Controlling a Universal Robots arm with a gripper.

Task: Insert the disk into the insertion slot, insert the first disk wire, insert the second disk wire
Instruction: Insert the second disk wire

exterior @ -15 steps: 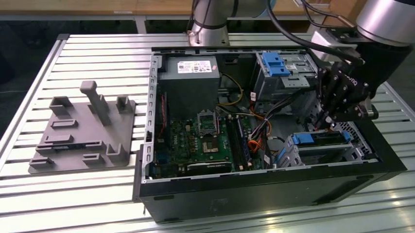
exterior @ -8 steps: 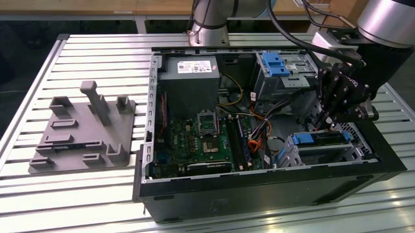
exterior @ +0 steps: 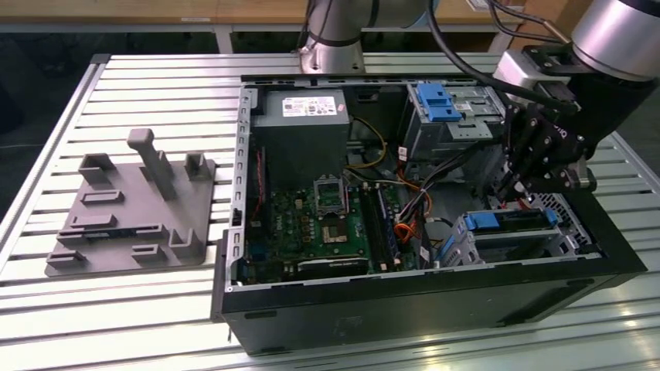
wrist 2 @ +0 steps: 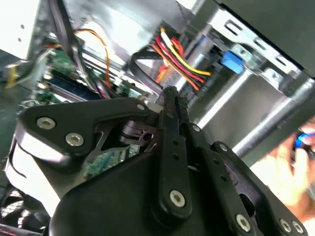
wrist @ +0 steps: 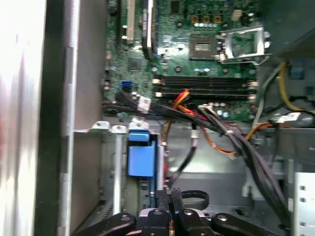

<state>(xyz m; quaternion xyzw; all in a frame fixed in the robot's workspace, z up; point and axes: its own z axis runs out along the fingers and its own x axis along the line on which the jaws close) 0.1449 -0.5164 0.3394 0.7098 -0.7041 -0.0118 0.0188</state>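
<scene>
Pressed together, the jaws of the gripper [wrist 2: 171, 96] meet in one black blade in the second wrist view, with no object visibly between them; in the first wrist view the same fingertips [wrist: 170, 196] stand close together just above the silver floor of the case; in the exterior view the gripper [exterior: 512, 189] hangs inside the open computer case [exterior: 433, 309], near its edge on the exterior view's right, just above the insertion slot [exterior: 515, 243]; the disk [exterior: 511, 222] sits in that low silver cage, its blue carrier bracket showing at the top, close to the case's front corner on the exterior view's right; the first wrist view shows the blue bracket [wrist: 139, 157] just beside the fingertips, while the second wrist view gives a blue tab [wrist 2: 231, 61] on sheet metal beyond them; a bundle of red, yellow and orange wires [wrist 2: 172, 54] runs past the fingertips in the second wrist view; the motherboard [exterior: 320, 232] lies across the case floor; the taller bay with a blue latch [exterior: 438, 104] stands at the case's far side; a grey fixture plate [exterior: 129, 209] rests on the slatted tabletop [exterior: 134, 85] toward its edge on the exterior view's left, well apart from the case.
</scene>
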